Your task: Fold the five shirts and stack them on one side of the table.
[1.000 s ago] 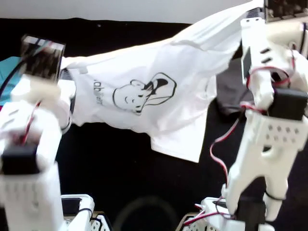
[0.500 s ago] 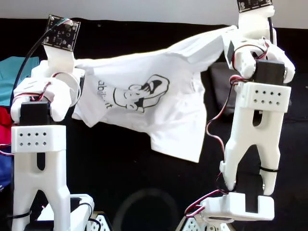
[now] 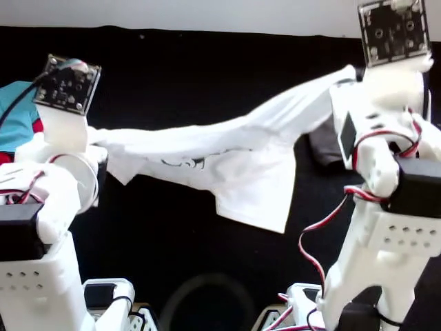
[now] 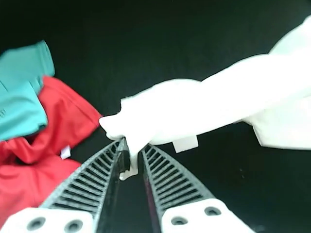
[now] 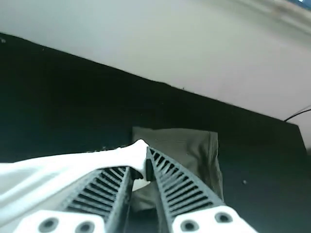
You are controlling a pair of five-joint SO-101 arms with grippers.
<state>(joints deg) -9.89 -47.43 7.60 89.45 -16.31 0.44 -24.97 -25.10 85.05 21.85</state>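
A white shirt point(image 3: 227, 162) with a dark printed drawing hangs stretched in the air between both arms above the black table point(image 3: 172, 76). My left gripper point(image 4: 130, 154) is shut on one corner of the white shirt point(image 4: 204, 111), on the left in the high view. My right gripper point(image 5: 142, 165) is shut on the opposite corner of the white shirt point(image 5: 58, 167), high on the right. A loose flap of the shirt droops down in the middle. A folded dark grey shirt point(image 5: 182, 150) lies flat on the table behind the right arm.
A teal shirt point(image 4: 22, 97) and a red shirt point(image 4: 43, 150) lie crumpled at the table's left edge point(image 3: 17, 117). A pale wall point(image 5: 170, 39) runs behind the table. The arm bases stand at the front edge.
Both arms have swung the white shirt so its printed face has turned from facing the camera to nearly edge-on. The left arm has dropped lower and the right arm has dropped too.
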